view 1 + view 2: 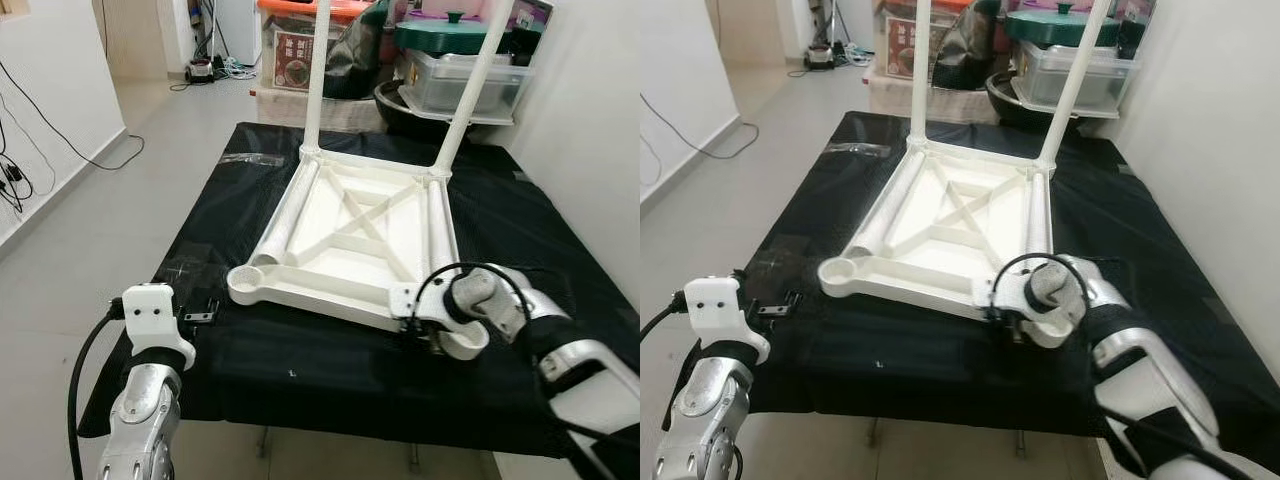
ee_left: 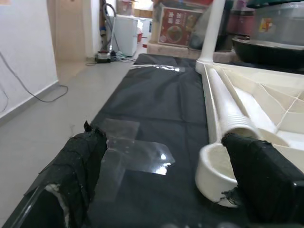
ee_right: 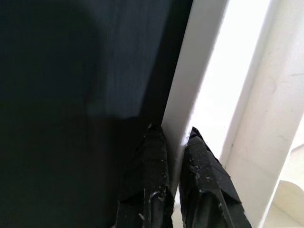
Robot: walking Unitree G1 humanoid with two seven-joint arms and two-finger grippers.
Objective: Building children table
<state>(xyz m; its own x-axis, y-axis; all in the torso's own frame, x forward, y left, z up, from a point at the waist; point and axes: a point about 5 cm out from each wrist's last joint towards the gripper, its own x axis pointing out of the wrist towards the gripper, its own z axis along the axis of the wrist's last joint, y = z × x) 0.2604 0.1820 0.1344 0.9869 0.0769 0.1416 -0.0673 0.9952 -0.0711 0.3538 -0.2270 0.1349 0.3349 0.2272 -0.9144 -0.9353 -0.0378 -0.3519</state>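
Pinching the near rim of the white table frame [image 1: 355,235], my right gripper [image 3: 176,142] is clenched on that thin plastic edge, one black finger on the outer side over the black cloth [image 1: 520,215] and the other on the inner side. From my head cameras, this gripper is sitting at the frame's near right corner, beside the round leg socket [image 1: 465,343] there, with my silver right forearm bending in from the right.

I am looking down at the children's table lying upside down on the cloth-covered work surface, its cross-braced underside facing up. Two white legs [image 1: 316,75] are standing upright in the far corners, rising out of the top of the head views. A third loose leg [image 2: 228,107] is lying along the left side of the frame, its ridged end close to the empty near left socket [image 1: 247,279].

My left gripper [image 2: 166,175] is hanging released, its two black fingers [image 2: 76,166] spread wide apart, holding nothing. It is hovering near the front left edge of the cloth, pointing toward that empty socket, with strips of clear tape [image 2: 130,154] shining on the cloth between its fingers.

Storage bins [image 1: 465,75] and a pot are crowding a raised surface beyond the table.
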